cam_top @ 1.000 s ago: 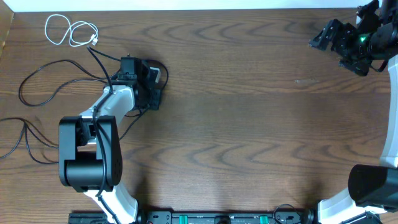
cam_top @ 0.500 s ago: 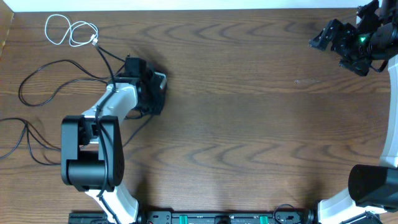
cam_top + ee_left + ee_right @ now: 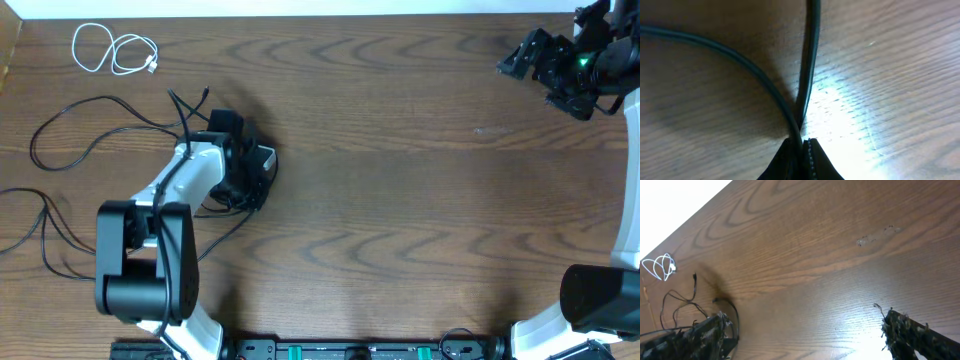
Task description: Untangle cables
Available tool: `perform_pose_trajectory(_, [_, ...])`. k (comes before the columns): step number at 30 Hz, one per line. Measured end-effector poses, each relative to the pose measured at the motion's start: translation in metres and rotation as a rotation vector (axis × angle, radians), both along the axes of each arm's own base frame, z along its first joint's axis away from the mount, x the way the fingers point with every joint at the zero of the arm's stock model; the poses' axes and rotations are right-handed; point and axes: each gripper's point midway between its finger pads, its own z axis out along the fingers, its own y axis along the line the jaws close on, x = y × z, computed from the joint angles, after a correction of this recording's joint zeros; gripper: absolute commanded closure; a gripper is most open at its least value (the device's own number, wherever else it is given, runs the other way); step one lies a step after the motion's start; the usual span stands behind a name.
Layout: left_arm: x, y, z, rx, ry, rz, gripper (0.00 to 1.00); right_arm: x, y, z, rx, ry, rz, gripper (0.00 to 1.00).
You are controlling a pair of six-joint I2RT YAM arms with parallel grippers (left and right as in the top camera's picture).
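The left gripper (image 3: 260, 168) has a black cable (image 3: 810, 60) pinched tight in its jaws; more black cables (image 3: 60, 125) sprawl left across the brown wood-grain table (image 3: 420, 220); white cable (image 3: 112, 50) coiled far-left; right gripper (image 3: 515, 62) gapes, empty.

- Overhead, the counter (image 3: 400, 200) is lit evenly, sharply.
- At the left wrist, black cables (image 3: 810, 60) are blurred; glare is seen on the wood.
- The right hand (image 3: 805, 327) is rendered out of focus.

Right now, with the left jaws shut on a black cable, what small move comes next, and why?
Probably open the left gripper: its jaws pinch the black cable where two strands meet, with slack lying leftward.
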Motion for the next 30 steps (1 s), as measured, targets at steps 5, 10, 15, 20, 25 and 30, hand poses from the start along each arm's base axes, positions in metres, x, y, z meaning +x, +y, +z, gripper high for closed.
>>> perform_pose_trajectory(5, [0.001,0.000,0.009,-0.001,-0.023,0.002,0.92,-0.002,0.000,-0.001,0.002,0.011,0.000,0.01])
perform_pose_trajectory(10, [0.001,0.000,0.009,-0.002,-0.019,0.023,0.46,-0.002,0.000,-0.001,0.002,0.011,0.000,0.01])
perform_pose_trajectory(15, [0.003,-0.001,0.014,-0.005,-0.028,0.050,0.11,-0.002,0.000,-0.001,0.002,0.011,0.000,0.01])
perform_pose_trajectory(20, [0.014,-0.001,0.033,-0.014,-0.110,0.058,0.10,-0.002,0.000,-0.001,0.002,0.011,0.000,0.01])
perform_pose_trajectory(25, [0.052,-0.003,0.065,-0.041,-0.309,0.139,0.05,-0.002,0.000,-0.001,0.002,0.011,0.000,0.01])
perform_pose_trajectory(30, [0.077,0.007,0.078,-0.038,-0.384,0.349,0.04,-0.002,0.000,-0.001,0.002,0.011,0.000,0.01])
